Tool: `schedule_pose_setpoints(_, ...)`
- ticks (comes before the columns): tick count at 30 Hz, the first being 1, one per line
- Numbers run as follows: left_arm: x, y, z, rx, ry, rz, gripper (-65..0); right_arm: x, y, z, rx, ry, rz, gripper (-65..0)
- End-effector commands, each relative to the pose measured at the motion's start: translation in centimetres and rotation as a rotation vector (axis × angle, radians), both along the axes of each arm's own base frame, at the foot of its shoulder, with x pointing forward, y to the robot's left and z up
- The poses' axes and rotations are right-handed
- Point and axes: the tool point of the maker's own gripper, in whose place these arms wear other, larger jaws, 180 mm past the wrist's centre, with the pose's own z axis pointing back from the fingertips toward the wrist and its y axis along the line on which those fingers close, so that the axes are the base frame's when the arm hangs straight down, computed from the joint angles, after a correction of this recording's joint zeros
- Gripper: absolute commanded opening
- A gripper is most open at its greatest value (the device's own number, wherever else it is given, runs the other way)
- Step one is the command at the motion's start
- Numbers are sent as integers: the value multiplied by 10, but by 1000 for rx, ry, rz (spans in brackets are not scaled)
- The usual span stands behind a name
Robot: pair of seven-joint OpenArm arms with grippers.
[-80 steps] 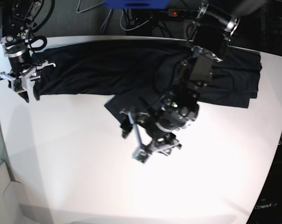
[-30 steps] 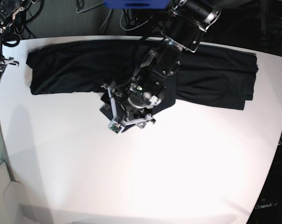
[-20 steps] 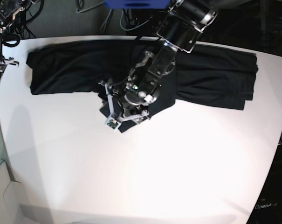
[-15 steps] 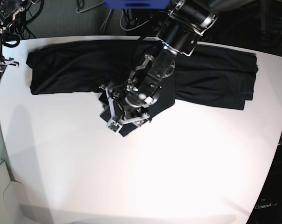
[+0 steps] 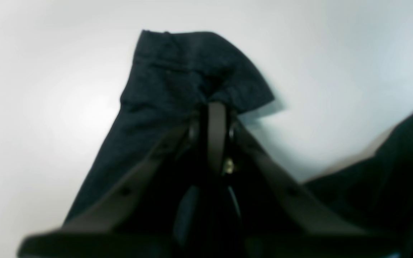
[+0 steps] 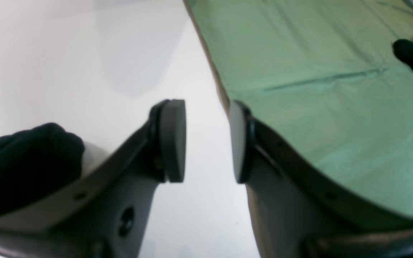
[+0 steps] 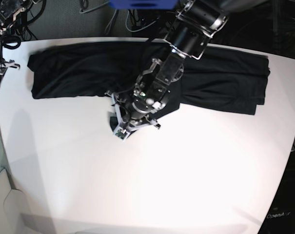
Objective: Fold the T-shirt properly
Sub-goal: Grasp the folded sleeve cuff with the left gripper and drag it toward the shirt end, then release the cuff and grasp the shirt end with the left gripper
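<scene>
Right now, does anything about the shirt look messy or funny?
Yes. The T-shirt lies in a long band across the table, but one flap sticks out over its near edge in the middle. The left gripper has its jaws shut on that flap, bunching it.

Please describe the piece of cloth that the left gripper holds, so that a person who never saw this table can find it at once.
On the white table, the T-shirt lies as a long dark band along the far edge. From the middle of its near side a narrow flap sticks out onto bare table. It alone is pinched by the shut left gripper; the rest lies flat.
</scene>
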Motion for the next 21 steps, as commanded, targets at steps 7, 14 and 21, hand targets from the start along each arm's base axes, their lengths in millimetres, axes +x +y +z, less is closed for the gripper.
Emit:
schedule_pose_setpoints(7,5,7,27,-12,-48,13,-650,12,-4,21,-26,-77,5,-429)
schedule_pose_setpoints(14,24,63,96,-82,-149,196,-650,12,-4,22,-27,-81,6,-429)
schedule_pose_setpoints(21,-6,128,125,-57,-185,295,-650,19,4,20,-20,-82,33,-431)
